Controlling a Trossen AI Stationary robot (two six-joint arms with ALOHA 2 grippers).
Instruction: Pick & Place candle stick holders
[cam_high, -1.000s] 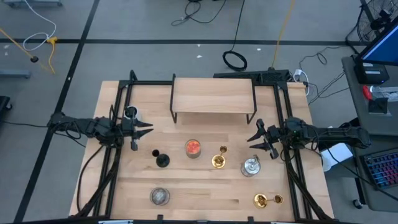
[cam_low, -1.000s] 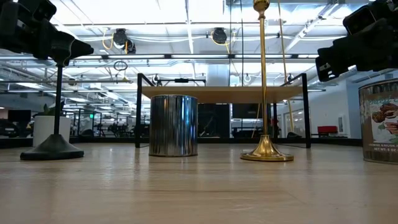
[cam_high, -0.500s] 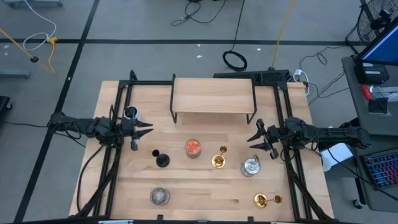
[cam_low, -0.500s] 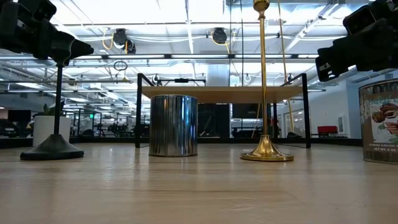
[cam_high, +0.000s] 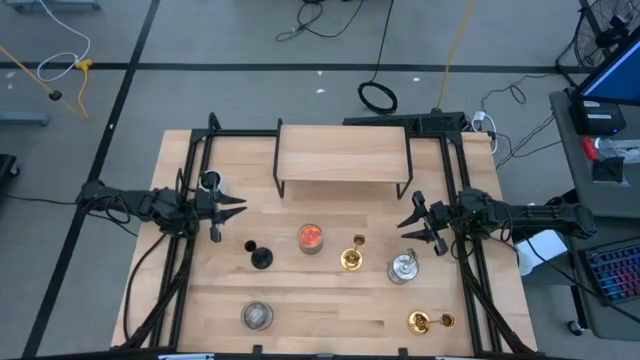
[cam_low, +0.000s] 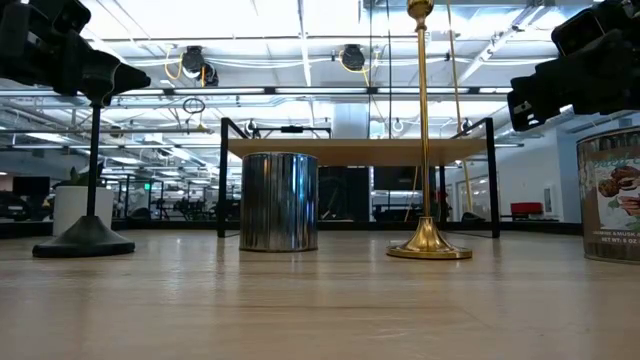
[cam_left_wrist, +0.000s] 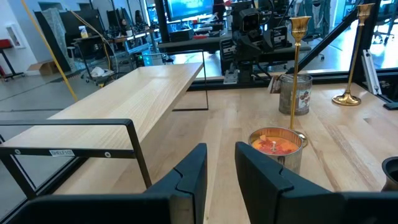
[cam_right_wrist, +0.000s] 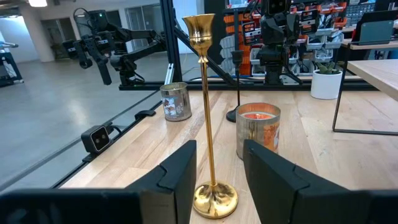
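- A small white tag on the black metal frame of the light wooden shelf (cam_left_wrist: 118, 106) is showing print in the left wrist view, too small to read; the pictured label on the silver tin (cam_low: 610, 195) at the low view's edge is likewise unreadable.
- The left gripper (cam_high: 232, 207) is hovering over the table's left side, its fingers (cam_left_wrist: 186, 180) standing slightly apart and holding nothing.
- The right gripper (cam_high: 408, 222) is hovering at the right side, its fingers (cam_right_wrist: 177, 171) parted around empty air, with 1 tall slim shiny gold candle stick holder (cam_right_wrist: 208, 124) standing upright just ahead of it.
- The high view is showing that gold holder (cam_high: 352, 258) near the table's middle, beside the glass jar with an orange candle (cam_high: 311, 238).
- The second gold candle stick holder (cam_high: 425, 321) is sitting near the front right corner; the low view is not showing it.
- The shorter black candle stick holder (cam_high: 259, 255) is standing left of the jar.
- The high view and the right wrist view are showing the round silver-lidded tin (cam_high: 258, 316) at the front left.
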